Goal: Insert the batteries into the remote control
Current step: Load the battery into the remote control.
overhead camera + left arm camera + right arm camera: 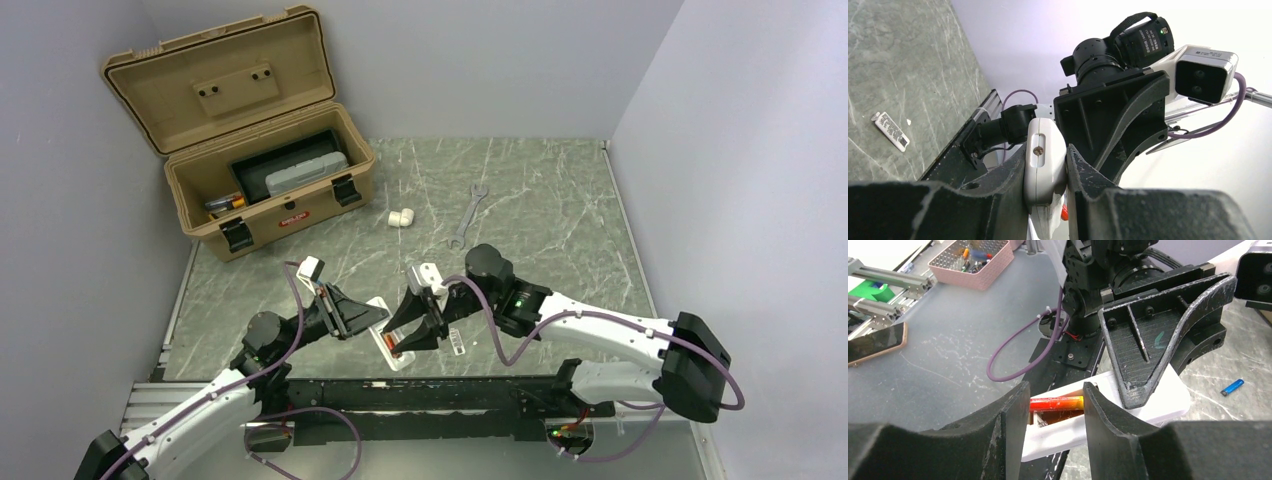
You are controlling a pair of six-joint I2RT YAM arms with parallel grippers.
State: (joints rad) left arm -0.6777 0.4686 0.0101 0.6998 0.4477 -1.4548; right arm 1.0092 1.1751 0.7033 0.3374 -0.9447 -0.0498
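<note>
Remote control (1040, 150) is sitting pinched in the closed left gripper (1046, 172) at lower centre of the overhead view, while the right gripper (1056, 412), narrowly parted, is poised around an orange-red battery (1055, 403) in its exposed recess.

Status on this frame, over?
Left gripper clamped on the remote control. Right gripper part open around a battery at the open recess. Nothing blocking; small white strip lies aside.
</note>
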